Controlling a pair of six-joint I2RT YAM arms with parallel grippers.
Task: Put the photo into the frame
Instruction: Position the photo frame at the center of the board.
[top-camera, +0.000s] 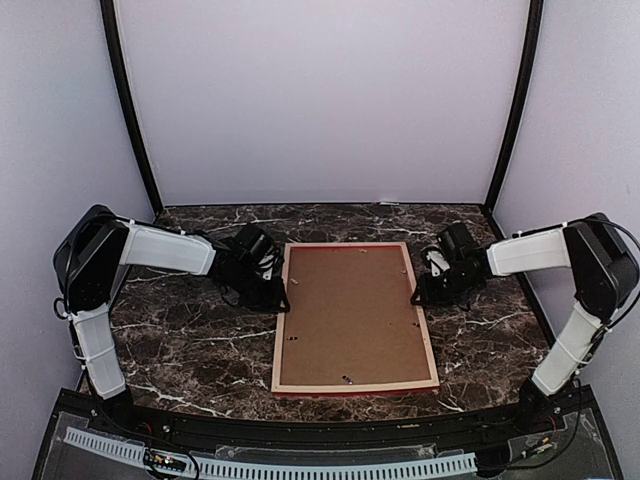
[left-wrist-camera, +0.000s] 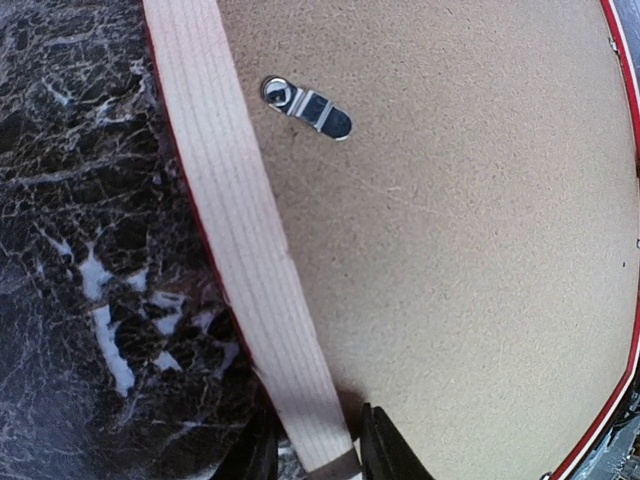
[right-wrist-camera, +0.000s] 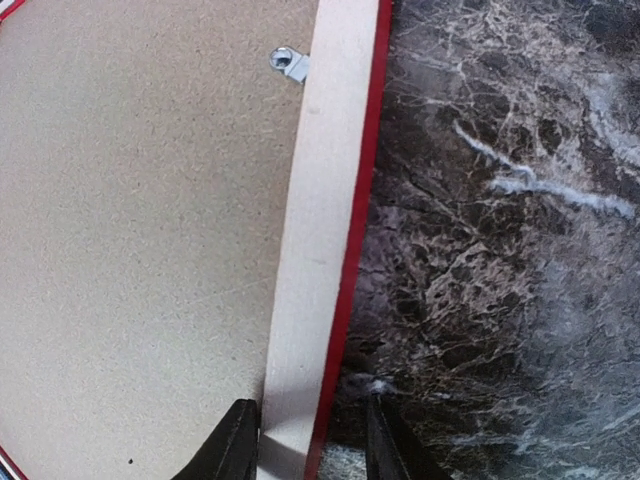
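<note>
**Top view.**
- Frame (top-camera: 279, 330): you have it face down at mid-counter (top-camera: 190, 340). The pale back is up, and red shows only as thin lines along the near and far edges.
- Board (top-camera: 355, 315): brown, fills the opening. The clips on it are mere specks here.
- Photo: you cannot see it in any view.
- Left pincer (top-camera: 275, 292): at the frame's left rail, towards the far end.
- Right pincer (top-camera: 422, 290): at the right rail, opposite the left one.
- The dark wrist bodies hide both sets of fingertips, so this view does not show how far either pincer is open.

**Left wrist view.**
- The left pincer (left-wrist-camera: 320, 458) is cut off at the bottom edge, with only two dark finger stubs showing.
- These fingers (left-wrist-camera: 385, 450) stand one on each side of the pale rail, and the inner one is against it.
- The outer finger is blurred at the red edge, so you cannot tell whether the rail is clamped.
- One metal clip (left-wrist-camera: 307, 106) lies flat on the board, just inside the rail.
- The frame's far rail is a red sliver at the right margin.

**Right wrist view.**
- The right pincer (right-wrist-camera: 310, 445) is also cropped at the bottom edge.
- Its fingers (right-wrist-camera: 235, 450) straddle the right rail, parted wider than the rail.
- The inner finger touches the pale wood.
- The outer finger stands clear of the red edge, with a strip of counter showing between them, so nothing is gripped.
- A second clip (right-wrist-camera: 290, 63) is half tucked under the rail.
</note>
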